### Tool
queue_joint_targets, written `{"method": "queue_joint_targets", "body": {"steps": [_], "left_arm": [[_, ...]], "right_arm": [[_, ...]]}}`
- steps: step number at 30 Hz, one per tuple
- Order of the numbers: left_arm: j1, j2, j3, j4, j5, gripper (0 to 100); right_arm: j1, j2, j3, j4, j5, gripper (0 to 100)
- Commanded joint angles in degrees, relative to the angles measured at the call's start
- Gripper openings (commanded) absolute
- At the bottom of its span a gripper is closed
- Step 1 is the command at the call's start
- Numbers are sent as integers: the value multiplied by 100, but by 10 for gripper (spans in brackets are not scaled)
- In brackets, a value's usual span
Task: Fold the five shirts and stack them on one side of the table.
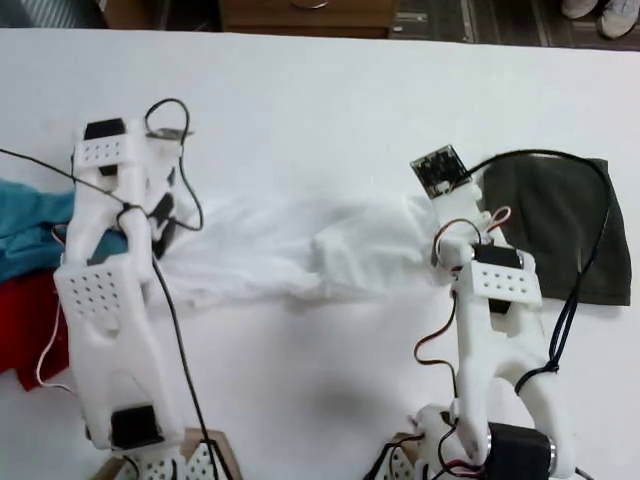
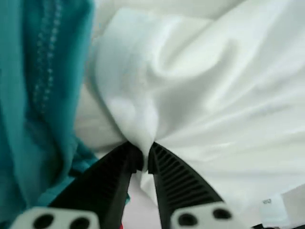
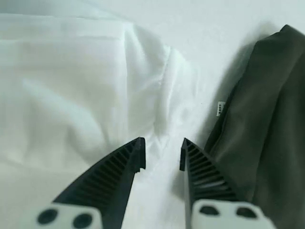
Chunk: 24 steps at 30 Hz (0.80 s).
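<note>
A white shirt [image 1: 300,250] lies crumpled across the middle of the table between the two arms. My left gripper [image 2: 144,160] is shut on a pinched fold of the white shirt [image 2: 190,81] at its left end, beside a teal shirt [image 2: 43,105]. My right gripper [image 3: 162,157] stands open over the white shirt's [image 3: 81,90] right edge, with cloth lying between its fingers. Just beyond it lies a folded dark grey shirt [image 3: 267,119]. In the high view the dark grey shirt [image 1: 560,230] rests at the right side. The teal shirt [image 1: 30,225] and a red shirt [image 1: 25,320] lie at the left edge.
Black cables [image 1: 580,290] from the right arm cross the dark shirt. The left arm's cable [image 1: 180,330] runs down the table. A wooden cabinet [image 1: 305,15] stands behind the table's far edge. Bare white table [image 1: 320,100] stretches along the back.
</note>
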Motion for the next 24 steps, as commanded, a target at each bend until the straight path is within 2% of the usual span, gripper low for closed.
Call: {"method": "queue_joint_targets", "body": {"steps": [1, 6, 10, 14, 19, 24], "left_arm": [[237, -484, 286, 79, -79, 107], [774, -730, 637, 79, -62, 225], [1143, -905, 611, 79, 62, 226], [1451, -1354, 365, 70, 281, 226], [1486, -1925, 365, 70, 624, 226], [1327, -1873, 813, 53, 598, 226]], "right_arm": [[-48, -295, -44, -75, -35, 127], [-57, -295, -35, -145, -88, 127], [-593, -286, -281, -154, -360, 128], [-576, -75, -818, -136, -413, 127], [-277, 453, -2286, 673, -888, 126], [-602, 1692, -3516, 2035, -1011, 126]]}}
